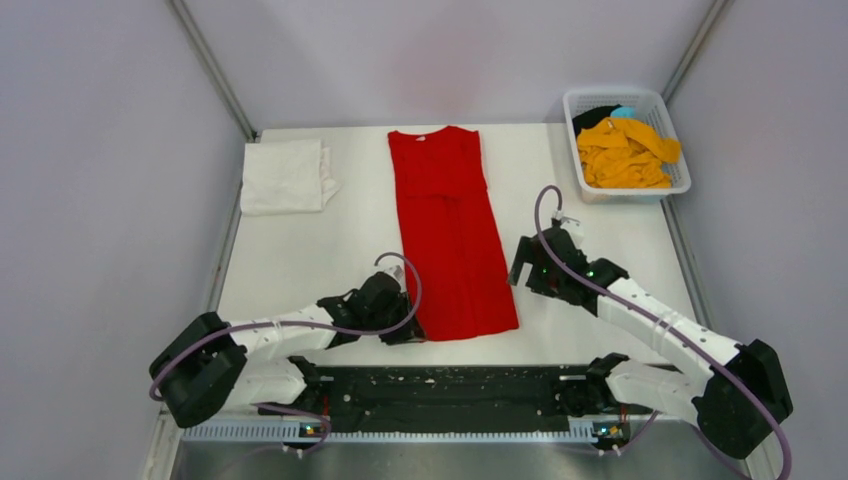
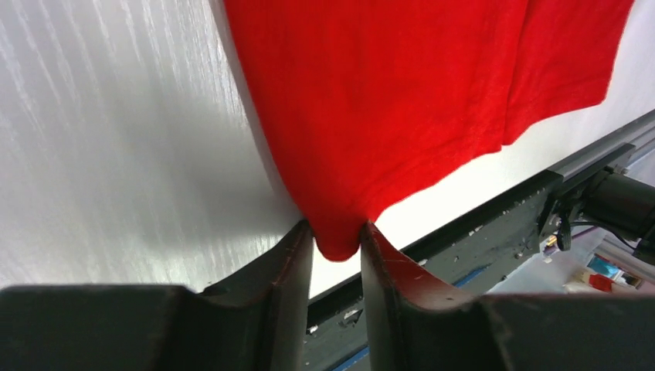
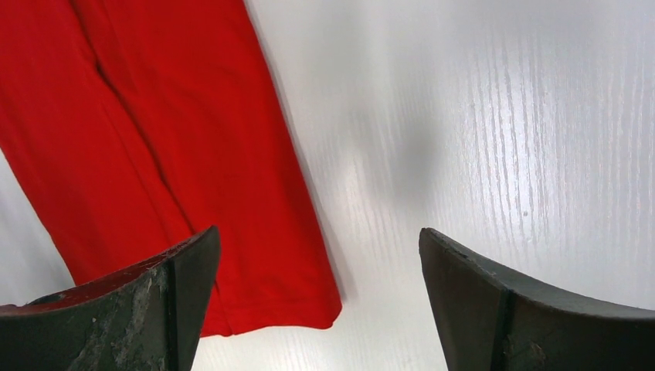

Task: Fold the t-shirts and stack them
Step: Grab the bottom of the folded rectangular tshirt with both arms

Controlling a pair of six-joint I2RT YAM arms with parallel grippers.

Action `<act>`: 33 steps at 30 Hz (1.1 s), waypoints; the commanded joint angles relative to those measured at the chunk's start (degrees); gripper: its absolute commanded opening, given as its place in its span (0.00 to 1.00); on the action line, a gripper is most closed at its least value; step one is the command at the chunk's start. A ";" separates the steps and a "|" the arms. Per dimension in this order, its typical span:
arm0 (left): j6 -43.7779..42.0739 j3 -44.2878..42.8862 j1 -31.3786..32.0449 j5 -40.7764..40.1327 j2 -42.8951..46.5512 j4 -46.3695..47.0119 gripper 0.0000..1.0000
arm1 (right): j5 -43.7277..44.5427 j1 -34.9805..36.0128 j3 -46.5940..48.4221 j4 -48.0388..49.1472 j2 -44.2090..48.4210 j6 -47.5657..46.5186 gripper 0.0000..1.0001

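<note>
Red t-shirt [image 1: 450, 230]: long narrow strip, sleeves folded in, flat on white table [image 1: 300, 260], collar at far end, hem toward the arms. Near-left hem corner pinched in left gripper [image 2: 337, 232], jaws narrowed onto the cloth, corner bunched between both fingers [image 2: 293, 263]; rest of shirt stretching away ahead and to the right of that gripper.

Right gripper [image 3: 319, 239] spread wide, holding nothing, over the shirt's near-right corner; one finger above the hem, the other above bare surface.

Far ahead-left of left gripper: white t-shirt [image 1: 285, 175], folded, at table's far-left corner. Far ahead-right of right gripper: white lattice basket [image 1: 680, 185], orange-yellow t-shirt [image 1: 625, 155] heaped inside, black t-shirt [image 1: 595, 117] at its back.

Table top white, glossy, faint wood grain. Black rail [image 1: 440, 395] along near edge, behind both grippers. Pale grey walls [image 1: 100, 150] on three sides, metal posts [image 1: 215, 70] in far corners.
</note>
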State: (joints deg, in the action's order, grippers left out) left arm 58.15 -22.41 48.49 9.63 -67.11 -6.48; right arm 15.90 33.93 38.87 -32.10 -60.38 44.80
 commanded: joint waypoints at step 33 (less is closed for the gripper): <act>-3.00 -3.61 0.39 -3.88 -3.08 -7.87 0.01 | -23.48 -0.19 -15.37 12.04 -1.59 -1.39 0.25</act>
State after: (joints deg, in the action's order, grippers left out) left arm 56.62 -26.37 48.75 8.54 -71.46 -10.66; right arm -6.72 33.93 24.64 -19.86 -63.26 42.70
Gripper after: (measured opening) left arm 0.080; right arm 0.249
